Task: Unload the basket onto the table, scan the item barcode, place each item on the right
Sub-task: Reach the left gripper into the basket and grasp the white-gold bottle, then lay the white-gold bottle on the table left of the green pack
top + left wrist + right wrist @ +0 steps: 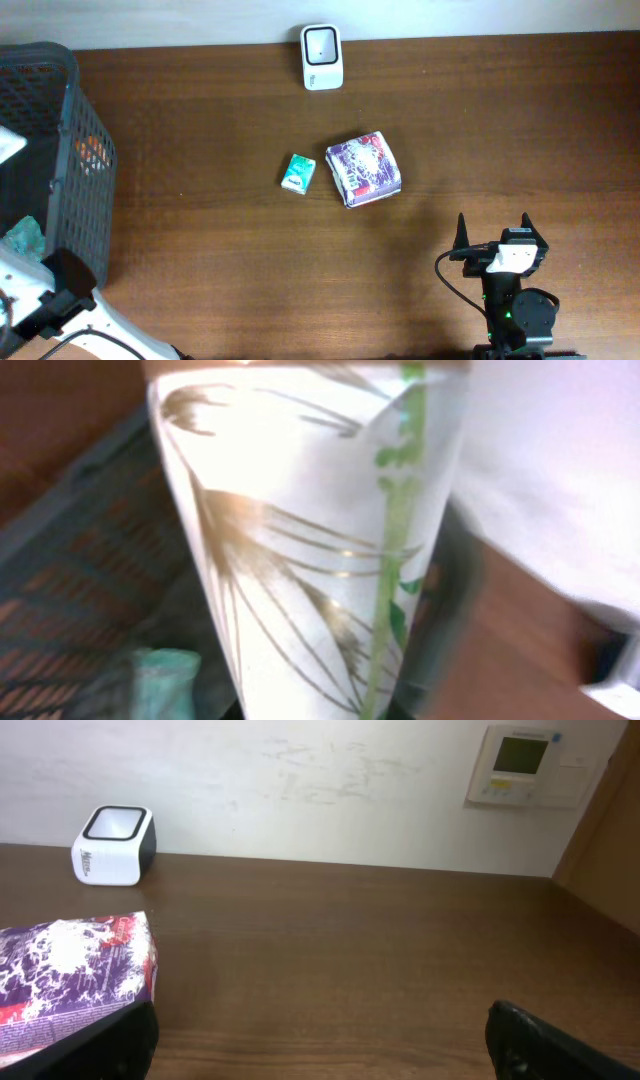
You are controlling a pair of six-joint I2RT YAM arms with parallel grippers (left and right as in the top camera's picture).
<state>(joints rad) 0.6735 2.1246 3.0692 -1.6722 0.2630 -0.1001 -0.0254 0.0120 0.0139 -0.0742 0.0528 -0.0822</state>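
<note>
R gripper: near table edge, right side. Fingers wide apart, nothing btwn them, touching nothing. Bare wood below.
L gripper: clamped on white packet.
L arm: white link at near-left corner, next to basket's near end.
White packet: the item. Fills L wrist view, v. close to cam, blurred. Gold leaf print, green stem down one side. Basket mesh behind it on the left. Gripped by L gripper.
Basket: dark grey mesh, at left table edge.
Basket contents: teal packet at near end; orange item seen thru mesh further back; white thing cut off by frame edge, can't ID.
Table: dark brown wood.
Teal box: small, flat, mid-table, just left of purple packet, slim gap btwn them.
Purple packet: purple/white/red print, lies flat mid-table, well apart from R gripper.
Scanner: white w/ dark window, upright at far table edge by wall, well apart from both table items.
Wall panel: white, small greenish screen, on wall, far right in R wrist view.
</note>
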